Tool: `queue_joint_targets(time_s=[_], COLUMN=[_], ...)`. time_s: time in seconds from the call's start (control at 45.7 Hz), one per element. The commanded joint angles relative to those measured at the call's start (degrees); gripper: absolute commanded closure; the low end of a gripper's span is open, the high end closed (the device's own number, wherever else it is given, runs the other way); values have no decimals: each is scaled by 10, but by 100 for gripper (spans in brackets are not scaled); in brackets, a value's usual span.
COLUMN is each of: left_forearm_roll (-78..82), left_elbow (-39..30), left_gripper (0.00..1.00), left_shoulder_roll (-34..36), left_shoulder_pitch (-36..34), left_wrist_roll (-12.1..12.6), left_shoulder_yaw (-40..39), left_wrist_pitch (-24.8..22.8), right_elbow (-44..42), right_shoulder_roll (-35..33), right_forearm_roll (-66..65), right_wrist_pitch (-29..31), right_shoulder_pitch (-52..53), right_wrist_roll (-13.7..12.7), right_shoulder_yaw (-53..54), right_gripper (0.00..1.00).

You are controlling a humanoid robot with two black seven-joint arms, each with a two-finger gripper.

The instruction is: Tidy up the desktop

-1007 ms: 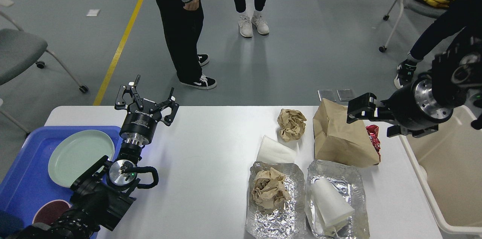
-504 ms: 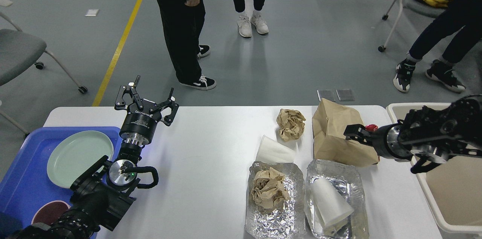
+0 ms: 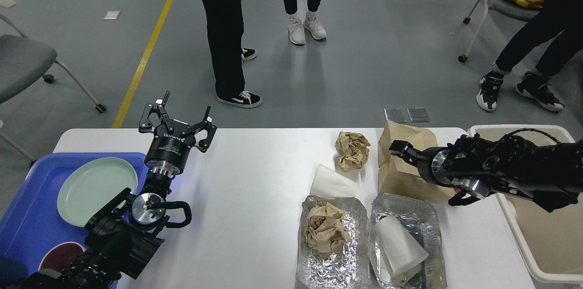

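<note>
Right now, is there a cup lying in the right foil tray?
Yes, a white cup lies on its side inside the right foil tray, while the left foil tray holds crumpled brown paper.

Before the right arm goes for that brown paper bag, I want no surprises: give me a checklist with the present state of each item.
1. Right tool over the brown paper bag: ok.
2. Right tool open: cannot tell, seen end-on.
3. Left tool open, holding nothing: ok.
4. Beige bin beside the desktop has room: ok.
5. Crumpled paper ball apart from the bag: ok.
</note>
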Motion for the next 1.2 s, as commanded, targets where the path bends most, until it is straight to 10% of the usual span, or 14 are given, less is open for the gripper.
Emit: queue_joint_targets(time_s=[0.0,1.182], left_forearm_roll=[0,0], left_elbow=[0,0], left_gripper=[4,4], left_shoulder_roll=[0,0], left_shoulder_pitch=[0,0], left_wrist_roll=[0,0], left_shoulder_yaw=[0,0], left_wrist_pitch=[0,0], right_elbow=[-16,-32], right_shoulder_roll=[23,75], right_forearm_roll=[0,-204], right_wrist_pitch=[-5,-123], right_shoulder_pitch=[-11,-64], right_wrist_roll=[0,39], right_shoulder_yaw=[5,-70], right_gripper=[0,2])
